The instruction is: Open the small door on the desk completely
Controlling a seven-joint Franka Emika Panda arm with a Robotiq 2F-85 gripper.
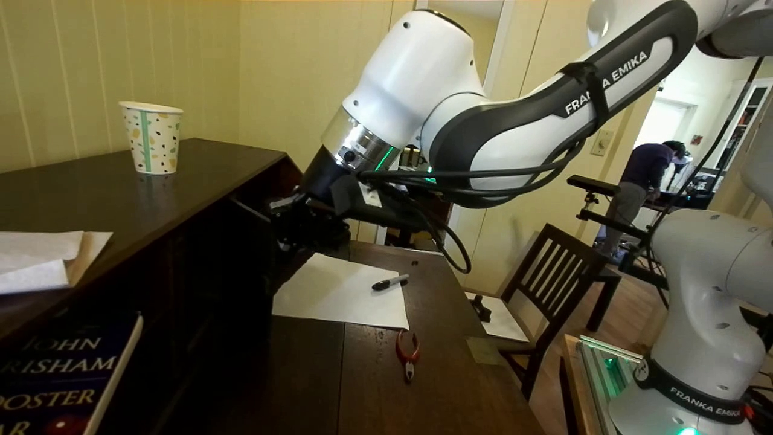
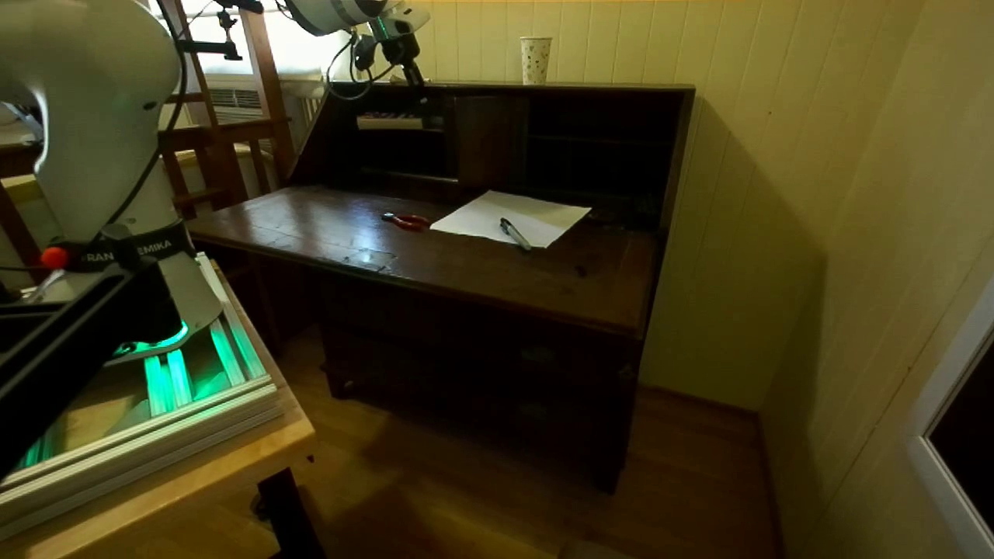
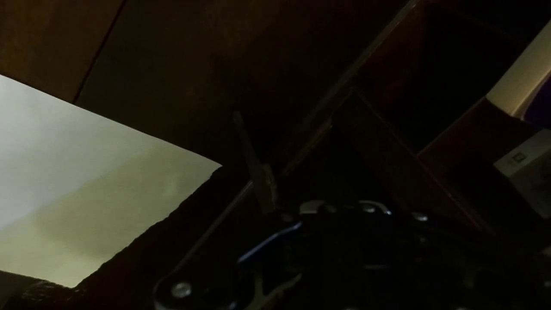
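Observation:
The dark desk (image 2: 326, 221) has a raised upper section with compartments. The small door (image 2: 491, 140) is the upright panel in the middle of that section. In the wrist view, what appears to be the door's thin edge (image 3: 262, 185) stands out from the compartment front, so it looks partly open; how far is too dark to tell. My gripper (image 1: 282, 232) is at the front of the upper section in an exterior view. In the wrist view the gripper (image 3: 344, 209) looks shut, its fingers drawn together just right of that edge. Contact is hidden in shadow.
A cup (image 1: 154, 138) stands on the desk top. White paper (image 1: 338, 293) with a marker (image 1: 389, 282) lies on the writing surface near red-handled pliers (image 1: 407, 350). A book (image 1: 66, 374) sits in a compartment. A chair (image 1: 552, 278) stands by the desk.

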